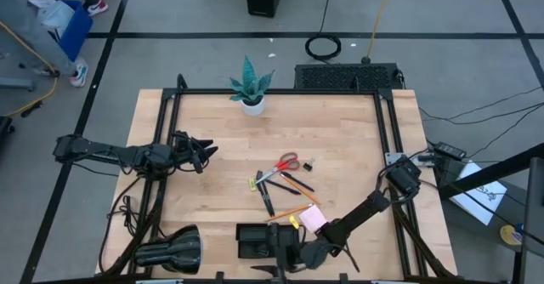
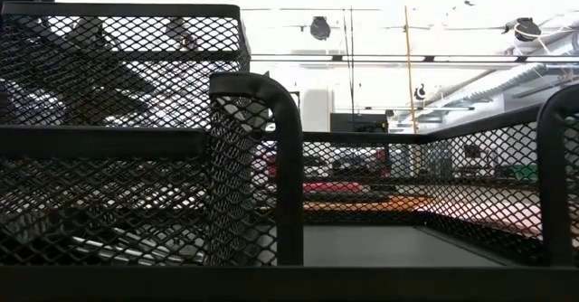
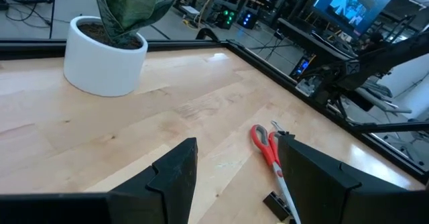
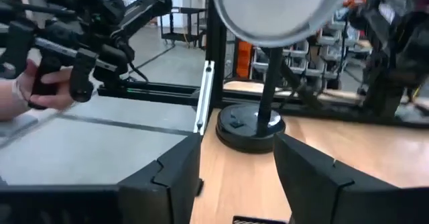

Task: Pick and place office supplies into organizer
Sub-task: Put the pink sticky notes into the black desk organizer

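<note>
My right gripper [image 1: 293, 257] hangs over the black organizer [image 1: 255, 240] at the counter's [image 1: 340, 139] near edge, its jaws apart with nothing visible between them; beyond them stands a desk lamp [image 4: 258, 127]. Most of the office supplies lie loose mid-counter, close to the tray: the red-handled scissors [image 1: 283, 163] with a small black clip [image 1: 308, 162] just beside, black pens [image 1: 267, 197], orange pencils [image 1: 293, 212], and a pink note pad [image 1: 311, 218] with a yellow piece [image 1: 294, 221] nearest my right arm. My left gripper [image 1: 204, 152] waits out at the left side, jaws parted and empty, facing the scissors and the potted plant [image 1: 252, 88]. The risk I see: reaching back from the organizer, my right arm could sweep the note pad or scatter the pencils, since they lie close along its path.
</note>
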Controlling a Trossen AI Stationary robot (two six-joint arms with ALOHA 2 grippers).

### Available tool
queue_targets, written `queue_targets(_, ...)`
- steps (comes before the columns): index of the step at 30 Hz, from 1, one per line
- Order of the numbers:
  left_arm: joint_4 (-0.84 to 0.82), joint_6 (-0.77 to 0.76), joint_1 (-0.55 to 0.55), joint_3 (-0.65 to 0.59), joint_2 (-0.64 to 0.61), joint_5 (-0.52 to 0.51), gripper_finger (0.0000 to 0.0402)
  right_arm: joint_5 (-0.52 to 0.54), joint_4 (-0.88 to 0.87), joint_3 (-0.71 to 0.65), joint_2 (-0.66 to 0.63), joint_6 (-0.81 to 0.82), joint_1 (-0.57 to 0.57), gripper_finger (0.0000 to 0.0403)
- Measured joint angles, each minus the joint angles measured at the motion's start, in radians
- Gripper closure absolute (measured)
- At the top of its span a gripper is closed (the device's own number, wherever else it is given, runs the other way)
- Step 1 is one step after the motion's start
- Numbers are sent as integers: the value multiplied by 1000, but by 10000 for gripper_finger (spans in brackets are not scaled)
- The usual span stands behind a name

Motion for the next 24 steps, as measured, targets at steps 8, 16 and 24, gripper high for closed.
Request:
queue_targets(8,-4,0,0,0,0,1,190,216,-419,0,-145,-28,27,218)
queue_targets(16,-5,0,0,0,0,2,190,241,-834,-31,-290,210,54,223)
queue_targets(24,-6,-11,0,0,0,2,190,222,-853,-313,-439,464,95,229)
